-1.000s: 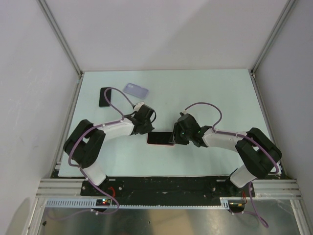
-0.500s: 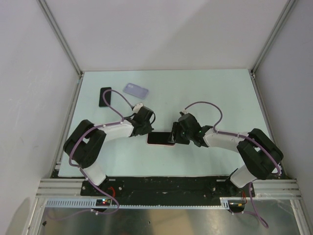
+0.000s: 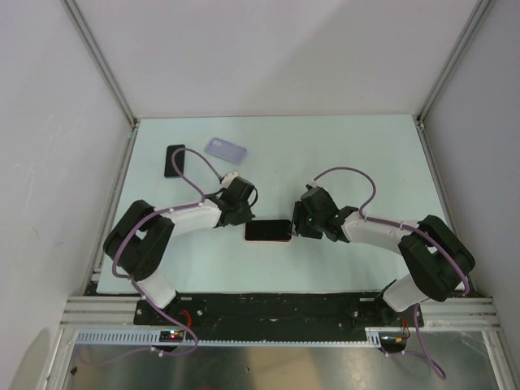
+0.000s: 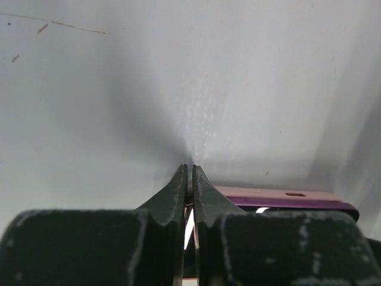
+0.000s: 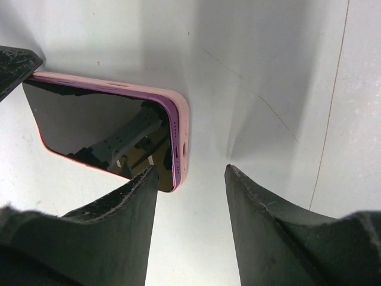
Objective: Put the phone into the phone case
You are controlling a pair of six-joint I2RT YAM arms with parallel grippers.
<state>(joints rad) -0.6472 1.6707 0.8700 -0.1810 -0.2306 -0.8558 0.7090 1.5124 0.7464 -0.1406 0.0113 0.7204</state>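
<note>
Phone (image 3: 268, 231) seems seated in the case (image 5: 183, 128). Left gripper (image 4: 190, 179) closed, right gripper (image 5: 190, 168) open, both empty; next, press the corners.

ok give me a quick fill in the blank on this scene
1. The phone sits in a ___ case.
2. The left gripper is ___.
3. The right gripper is ___.
4. Farther back, a clear case lies beside a ___ slab.
Missing words: pink; shut; open; black.
</note>
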